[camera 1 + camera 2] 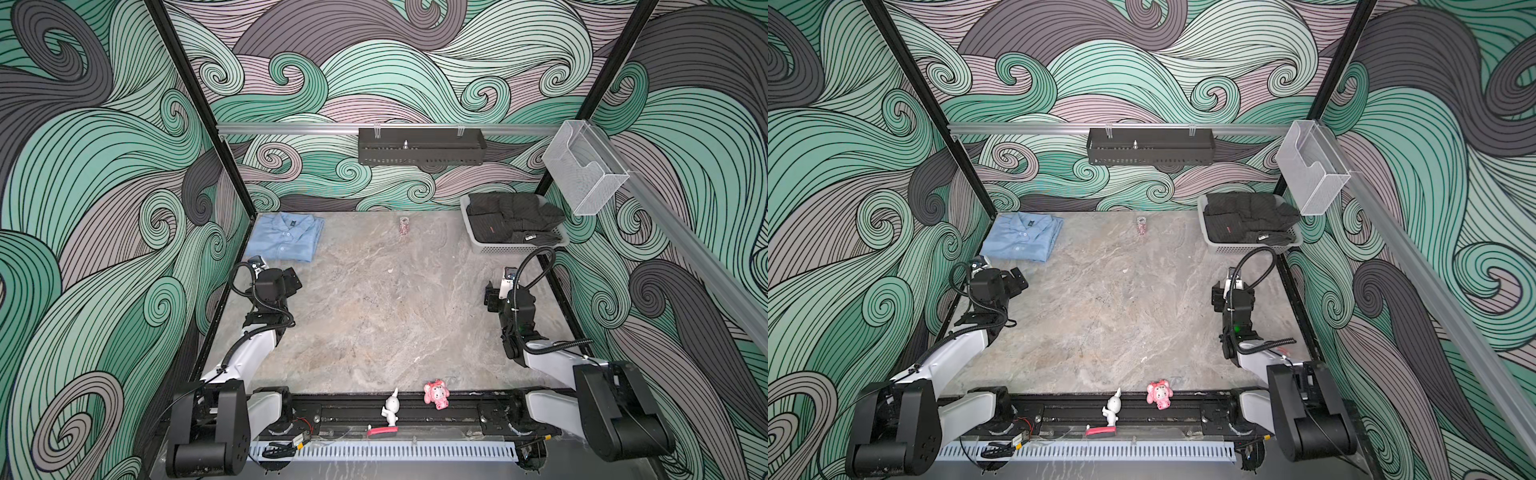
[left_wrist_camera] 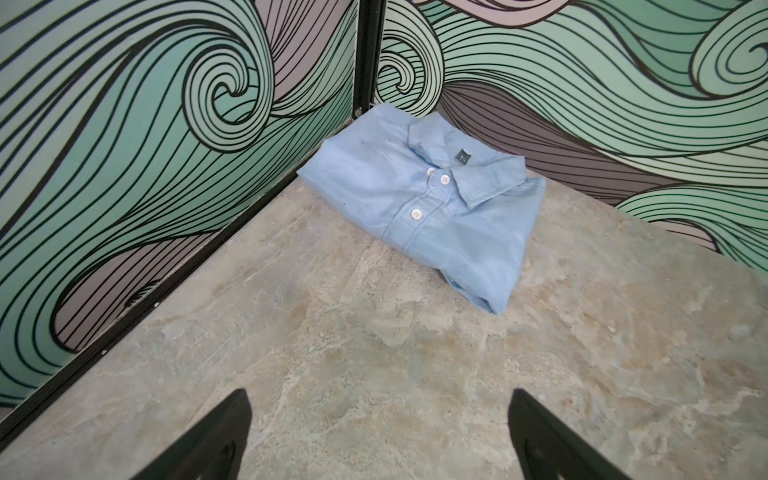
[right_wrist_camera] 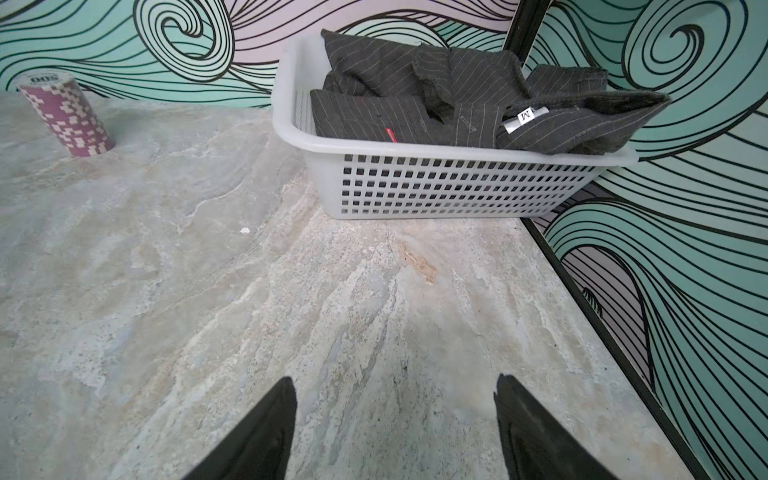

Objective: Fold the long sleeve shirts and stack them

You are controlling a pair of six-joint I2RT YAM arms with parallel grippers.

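A light-blue long sleeve shirt (image 1: 286, 241) (image 1: 1025, 237) lies folded in the table's far left corner, collar and dark neck label up. The left wrist view shows its buttons and folded edge (image 2: 428, 199). My left gripper (image 1: 293, 280) (image 2: 378, 392) hovers just in front of it, open and empty, apart from the cloth. On the right side my right gripper (image 1: 490, 297) (image 3: 395, 378) is open with only bare table between its fingers, short of the basket.
A white basket (image 1: 515, 248) (image 3: 291, 137) at the far right holds dark pinstriped garments (image 3: 457, 95). A stack of purple poker chips (image 1: 404, 226) (image 3: 68, 116) stands at the back middle. Two small figurines (image 1: 390, 407) (image 1: 436, 392) sit on the front rail.
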